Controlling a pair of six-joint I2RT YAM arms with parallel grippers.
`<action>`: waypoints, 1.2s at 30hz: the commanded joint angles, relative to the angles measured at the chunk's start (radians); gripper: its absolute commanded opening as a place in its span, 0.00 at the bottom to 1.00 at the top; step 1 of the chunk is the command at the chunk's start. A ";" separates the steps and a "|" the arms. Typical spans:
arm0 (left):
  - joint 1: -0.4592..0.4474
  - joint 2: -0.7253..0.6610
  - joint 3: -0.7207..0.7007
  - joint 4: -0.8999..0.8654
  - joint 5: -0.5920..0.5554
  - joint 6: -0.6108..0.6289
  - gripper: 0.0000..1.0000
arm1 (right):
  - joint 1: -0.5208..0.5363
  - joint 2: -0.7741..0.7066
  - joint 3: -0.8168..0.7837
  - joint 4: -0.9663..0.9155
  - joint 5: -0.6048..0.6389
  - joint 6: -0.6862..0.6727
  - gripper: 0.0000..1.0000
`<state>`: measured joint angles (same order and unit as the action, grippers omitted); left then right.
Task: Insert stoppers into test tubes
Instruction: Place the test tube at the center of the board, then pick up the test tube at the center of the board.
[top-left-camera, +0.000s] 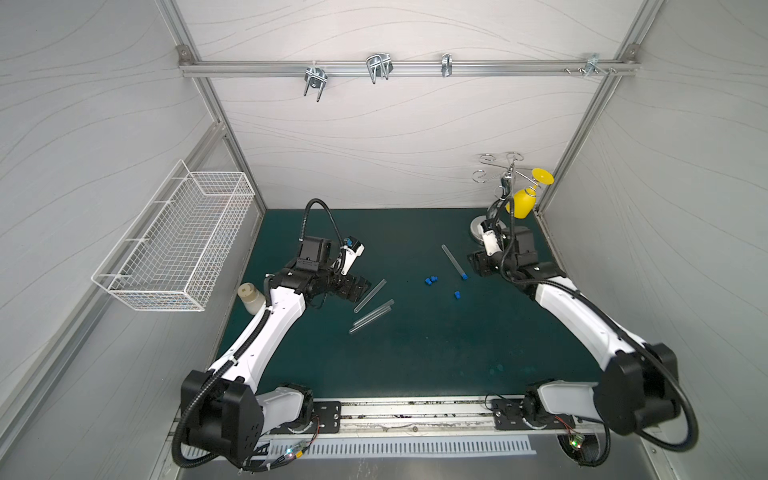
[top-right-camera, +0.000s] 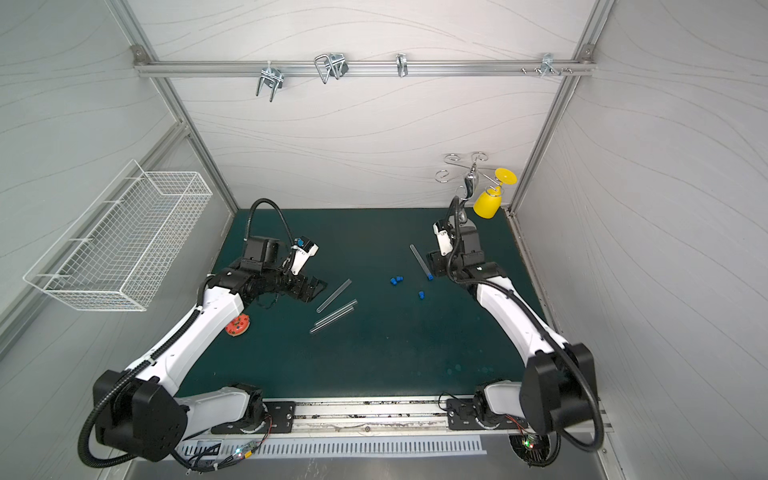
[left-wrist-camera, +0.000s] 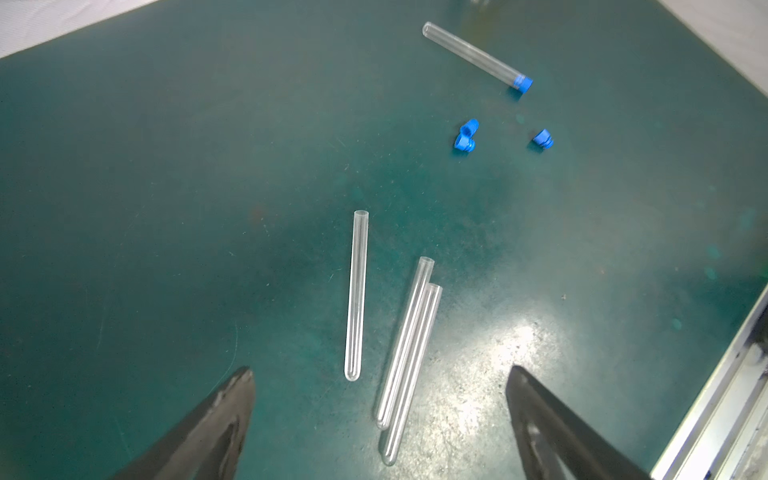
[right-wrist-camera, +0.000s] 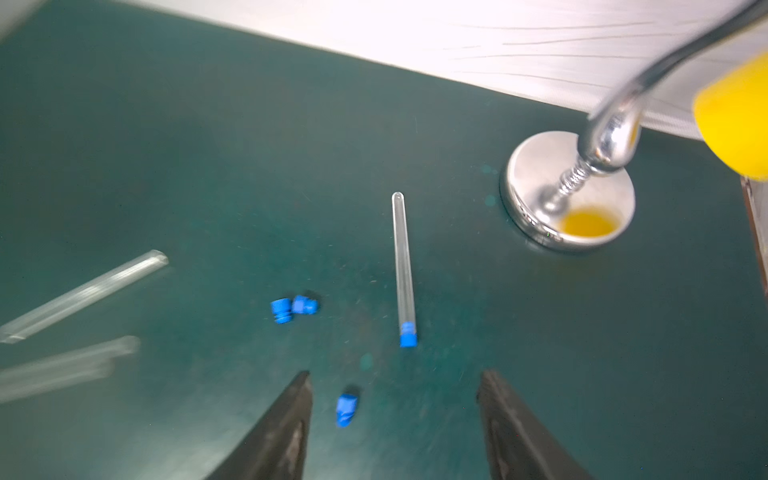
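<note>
Currently one test tube (right-wrist-camera: 403, 266) lies flat on the green table (top-left-camera: 415, 353) with a blue stopper (right-wrist-camera: 408, 337) seated in its mouth, just ahead of the right claw (right-wrist-camera: 395, 373), whose jaws stand apart and grasp nothing. In the right wrist view a loose stopper (right-wrist-camera: 346, 409) lies on the table below and between that claw's fingers, and two more stoppers (right-wrist-camera: 293, 308) lie touching each other nearer the middle of the table. Near the left claw (left-wrist-camera: 381, 369), likewise released and holding nothing, a lone open tube (left-wrist-camera: 357, 295) lies just beside a pair of open tubes (left-wrist-camera: 404, 340) that touch side by side. All three open mouths point toward the loose stoppers. A cream-capped bottle (top-left-camera: 249, 296) sits at the table's left edge, partly behind the left arm, and its contents cannot be made out. A white wire basket (top-left-camera: 174, 245) hangs on the left wall. A yellow goblet (top-left-camera: 521, 203) hangs upside down from a chrome stand (right-wrist-camera: 536, 178) in the far right corner.
</note>
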<state>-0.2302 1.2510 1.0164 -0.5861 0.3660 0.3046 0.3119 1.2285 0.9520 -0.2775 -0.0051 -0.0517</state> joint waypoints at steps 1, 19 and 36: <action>-0.033 0.054 0.062 -0.044 -0.043 0.043 0.94 | -0.002 -0.135 -0.054 -0.093 -0.001 0.042 0.74; -0.090 0.295 0.114 -0.026 -0.120 -0.004 0.78 | 0.006 -0.759 -0.349 -0.171 -0.002 0.011 0.99; -0.133 0.531 0.204 -0.043 -0.200 -0.038 0.56 | 0.059 -0.791 -0.374 -0.139 0.078 -0.008 0.99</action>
<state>-0.3531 1.7500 1.1698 -0.6216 0.1982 0.2665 0.3618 0.4507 0.5854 -0.4480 0.0525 -0.0502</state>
